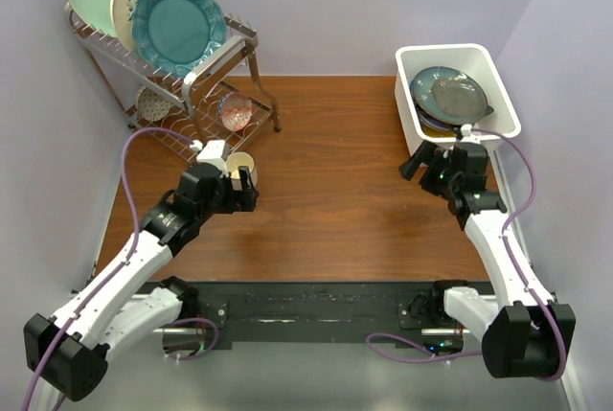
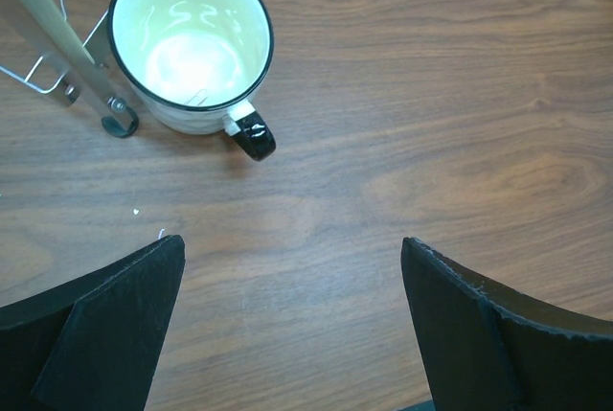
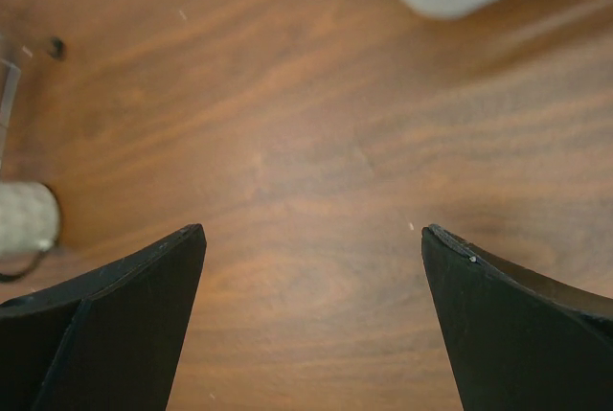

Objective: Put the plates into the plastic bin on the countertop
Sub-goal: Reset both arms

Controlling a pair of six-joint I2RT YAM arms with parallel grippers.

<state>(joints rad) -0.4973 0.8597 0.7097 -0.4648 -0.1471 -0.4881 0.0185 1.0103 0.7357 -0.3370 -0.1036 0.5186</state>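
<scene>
**Already Binned: Plates Sat Stacked, Both Arms Empty-Handed**

Seen from above, stacked plates (image 1: pixel 450 97) lay in the plastic bin (image 1: pixel 484 55) at the far right of the countertop (image 1: pixel 335 191). The right gripper (image 1: pixel 426 164) hung just before it, the left gripper (image 1: pixel 245 189) by a cream cup (image 1: pixel 239 166) near the wire rack (image 1: pixel 192 109). Left wrist view: jaws stood wide over bare wood. Right wrist view: jaws equally apart, with a pale blur ahead, probably the bin.

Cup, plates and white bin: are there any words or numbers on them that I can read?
None: no words, numbers, brands or signs show on the cup, the plates, the plastic bin or the countertop.
</scene>
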